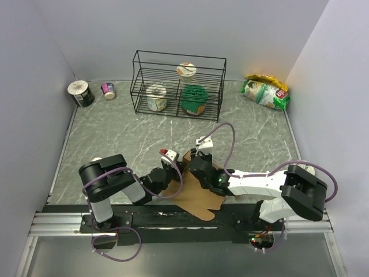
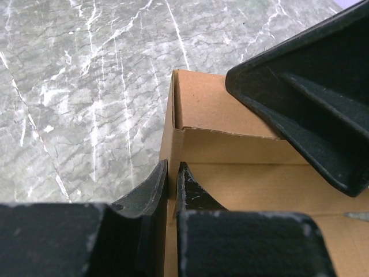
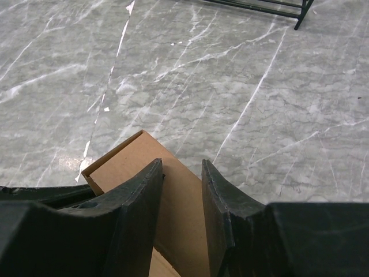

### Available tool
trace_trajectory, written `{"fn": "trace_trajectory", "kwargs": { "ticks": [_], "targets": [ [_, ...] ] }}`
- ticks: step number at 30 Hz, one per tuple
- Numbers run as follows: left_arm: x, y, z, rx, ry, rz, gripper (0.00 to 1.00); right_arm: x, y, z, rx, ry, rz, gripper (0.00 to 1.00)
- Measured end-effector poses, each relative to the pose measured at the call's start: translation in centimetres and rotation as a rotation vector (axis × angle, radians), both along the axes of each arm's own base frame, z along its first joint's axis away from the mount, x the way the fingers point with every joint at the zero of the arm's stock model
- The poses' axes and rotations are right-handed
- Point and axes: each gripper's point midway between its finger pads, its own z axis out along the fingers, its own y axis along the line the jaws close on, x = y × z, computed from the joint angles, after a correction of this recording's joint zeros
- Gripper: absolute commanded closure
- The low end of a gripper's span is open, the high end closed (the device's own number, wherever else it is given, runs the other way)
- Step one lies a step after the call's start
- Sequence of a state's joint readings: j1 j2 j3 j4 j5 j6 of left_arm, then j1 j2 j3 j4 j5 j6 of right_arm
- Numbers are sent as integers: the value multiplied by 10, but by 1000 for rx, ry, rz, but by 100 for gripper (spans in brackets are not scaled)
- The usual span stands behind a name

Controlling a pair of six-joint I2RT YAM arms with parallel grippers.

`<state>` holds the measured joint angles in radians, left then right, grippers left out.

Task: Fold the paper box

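The paper box [image 1: 199, 203] is plain brown cardboard, partly folded, lying at the table's near edge between the two arms. My left gripper [image 1: 173, 165] is at its left side. In the left wrist view my left gripper [image 2: 173, 168] is shut on the thin upright side wall of the box [image 2: 230, 144], near a folded corner. My right gripper [image 1: 197, 161] is over the box's far end. In the right wrist view my right gripper [image 3: 181, 165] is open, with cardboard filling the space between its fingers. One right finger [image 2: 311, 104] shows in the left wrist view.
A black wire rack [image 1: 179, 81] holding several cups stands at the back centre. A green snack bag [image 1: 265, 91] lies at the back right. A dark can [image 1: 81, 93] and a small cup [image 1: 108, 90] sit at the back left. The table is grey marble.
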<state>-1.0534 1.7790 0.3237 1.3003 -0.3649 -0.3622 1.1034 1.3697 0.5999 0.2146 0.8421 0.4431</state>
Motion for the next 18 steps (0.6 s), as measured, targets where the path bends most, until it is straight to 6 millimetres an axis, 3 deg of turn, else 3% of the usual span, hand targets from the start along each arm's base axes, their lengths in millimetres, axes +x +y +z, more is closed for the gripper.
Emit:
{"fn": "trace_trajectory", "kwargs": {
  "ticks": [18],
  "targets": [
    [0, -1, -3, -54, 64, 148, 75, 0, -4, -1, -13, 0, -14, 57]
  ]
}}
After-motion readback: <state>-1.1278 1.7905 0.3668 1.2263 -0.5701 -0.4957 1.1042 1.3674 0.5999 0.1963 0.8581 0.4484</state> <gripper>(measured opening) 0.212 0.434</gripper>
